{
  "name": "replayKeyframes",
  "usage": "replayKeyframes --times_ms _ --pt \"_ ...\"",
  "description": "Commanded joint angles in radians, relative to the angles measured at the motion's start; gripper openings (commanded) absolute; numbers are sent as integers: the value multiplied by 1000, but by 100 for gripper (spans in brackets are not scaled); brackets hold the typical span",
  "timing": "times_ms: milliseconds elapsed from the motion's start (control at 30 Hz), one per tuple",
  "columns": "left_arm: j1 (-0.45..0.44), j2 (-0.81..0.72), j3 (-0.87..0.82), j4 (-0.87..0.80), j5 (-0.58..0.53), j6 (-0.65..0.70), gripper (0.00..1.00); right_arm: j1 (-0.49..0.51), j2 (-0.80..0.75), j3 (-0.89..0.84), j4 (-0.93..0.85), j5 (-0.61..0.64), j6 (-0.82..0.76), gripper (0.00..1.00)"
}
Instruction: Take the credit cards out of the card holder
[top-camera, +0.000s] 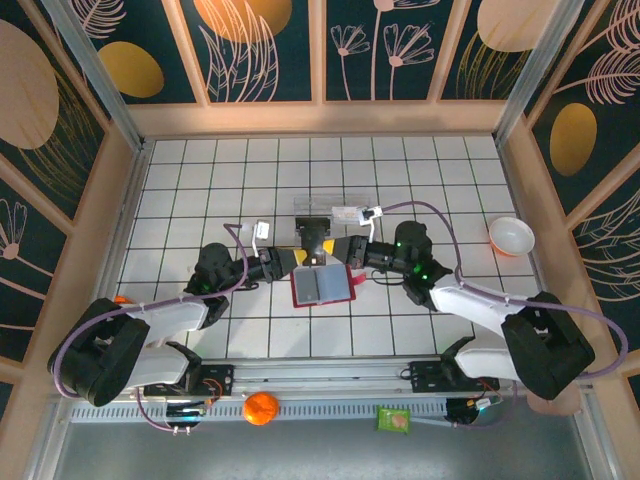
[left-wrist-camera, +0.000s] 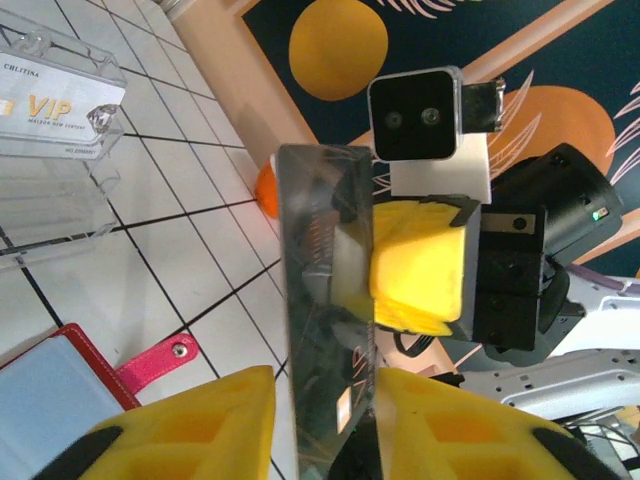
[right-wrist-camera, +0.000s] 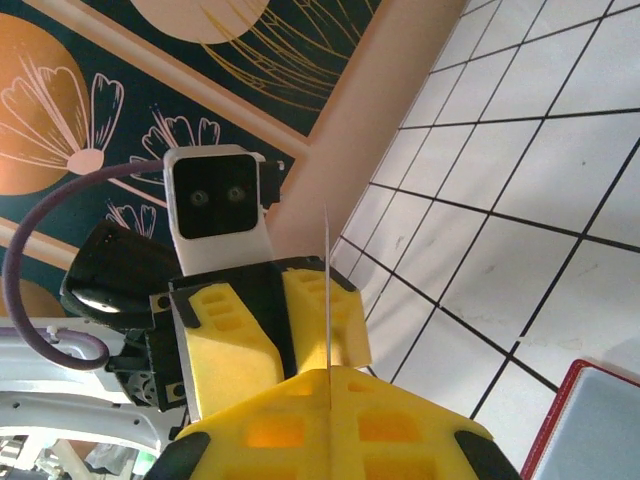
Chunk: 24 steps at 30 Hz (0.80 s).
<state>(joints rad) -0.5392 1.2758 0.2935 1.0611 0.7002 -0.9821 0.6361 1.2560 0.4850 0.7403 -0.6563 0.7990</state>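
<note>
We found the right gripper (right-wrist-camera: 328, 388) pressed together on one edge of a card (left-wrist-camera: 325, 300), holding it level off the table (top-camera: 200, 200), so that its own wrist view caught it as a thin line. The left gripper (left-wrist-camera: 325, 395) faced it from the other side, its yellow fingers (left-wrist-camera: 190, 425) standing one to each face of the same card. The jaws were partly apart, and we could not tell whether either pad touched the card or had any hold on it. Directly beneath the two grippers the wallet (top-camera: 322, 287) lay open on the tiles, grey-blue inside up and red tab (left-wrist-camera: 155, 362) sticking out at the side. Whether another card sat in its pockets we could not make out. A clear tray (left-wrist-camera: 60, 200) stood beyond the wallet, well apart from it. We judged the step to be a handover of the card from right to left. To do it well, the left pads should close flat and square on the faces, away from the right's pinch and not at a corner, since so thin and slick a card would likely pivot or slide. The right should let go only once the left hold is firm, and the card should stay low over the table in case it drops.
</note>
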Motion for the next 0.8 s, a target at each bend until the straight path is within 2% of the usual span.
replayKeyframes --times_ms 0,100,300,433,567,767 --pt "2 -23 12 68 28 -3 27 11 24 31 73 -7 15 0" --pt "2 -32 10 63 26 -4 20 18 45 34 69 -3 17 0" --pt "3 -38 15 42 25 1 15 39 67 33 59 30 20 0" --pt "3 -49 28 -40 12 36 2 40 65 40 32 46 13 0" --pt "2 -77 93 -251 -12 133 0 25 6 56 -140 99 -68 12" --pt "3 -85 252 -643 -113 374 0 -80 -160 8 -344 137 -149 12"
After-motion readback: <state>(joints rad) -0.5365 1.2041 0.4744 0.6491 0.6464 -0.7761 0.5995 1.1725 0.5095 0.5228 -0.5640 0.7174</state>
